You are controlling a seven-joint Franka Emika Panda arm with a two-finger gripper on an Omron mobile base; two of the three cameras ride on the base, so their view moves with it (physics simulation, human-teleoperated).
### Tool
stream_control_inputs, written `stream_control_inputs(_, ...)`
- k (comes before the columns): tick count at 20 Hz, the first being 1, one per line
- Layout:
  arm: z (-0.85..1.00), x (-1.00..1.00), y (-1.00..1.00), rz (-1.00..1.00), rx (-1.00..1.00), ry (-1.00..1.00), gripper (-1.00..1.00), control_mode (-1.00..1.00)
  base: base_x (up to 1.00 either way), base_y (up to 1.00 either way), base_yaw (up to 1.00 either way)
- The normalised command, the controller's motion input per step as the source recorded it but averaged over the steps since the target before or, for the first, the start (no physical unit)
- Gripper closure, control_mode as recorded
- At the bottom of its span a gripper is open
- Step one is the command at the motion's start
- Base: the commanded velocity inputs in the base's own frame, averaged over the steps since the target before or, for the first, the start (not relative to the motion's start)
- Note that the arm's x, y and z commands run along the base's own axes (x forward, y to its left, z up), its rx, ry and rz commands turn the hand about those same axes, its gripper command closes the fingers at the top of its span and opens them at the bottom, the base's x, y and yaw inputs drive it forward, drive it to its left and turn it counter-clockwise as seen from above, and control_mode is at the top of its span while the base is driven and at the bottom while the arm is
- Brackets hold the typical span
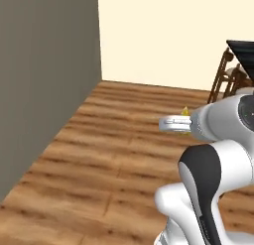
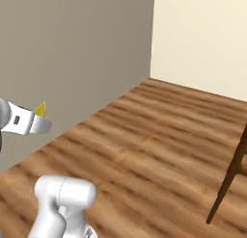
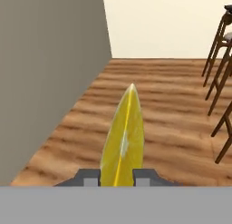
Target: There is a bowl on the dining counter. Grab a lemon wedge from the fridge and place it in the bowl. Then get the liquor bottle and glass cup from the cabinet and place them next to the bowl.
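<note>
**Already in hand: the lemon wedge, with the bowl yet to be reached**

The gripper (image 3: 116, 180) is closed on the lemon wedge (image 3: 123, 137), its two dark finger tips pressing the yellow flesh from either side at the wedge's lower end. In the hand view the wedge stands up out of the jaws like a narrow blade, its point reaching away from the hand. In the left base view the gripper (image 1: 173, 124) is carried well above the wooden floor (image 1: 109, 154), with a small yellow tip of the wedge (image 1: 185, 111) showing just past the fingers. In the right base view the gripper (image 2: 34, 122) sits at the near left, the wedge (image 2: 41, 109) peeking above it.

Further out, a grey wall (image 2: 72, 49) runs along the left and a cream wall (image 1: 163, 35) closes the far side. Dark wooden stools (image 3: 219, 60) stand at the right, and a corner of the black dining counter (image 1: 243, 53) juts in at the far right of the left base view.

Judging by this, the fetch from the fridge is done. Dropping the wedge in the bowl is left, and then the bottle and the glass.
</note>
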Motion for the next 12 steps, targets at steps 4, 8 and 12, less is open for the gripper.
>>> stream_control_inputs(4,0.00,0.00,0.00,0.00,0.00,0.00,1.00,1.00,0.88,0.29,-0.44)
stream_control_inputs(8,0.00,0.00,0.00,0.00,0.00,0.00,1.00,1.00,0.84,0.21,-0.44)
stream_control_inputs(12,0.00,0.00,0.00,0.00,0.00,0.00,1.00,1.00,0.79,0.18,-0.44)
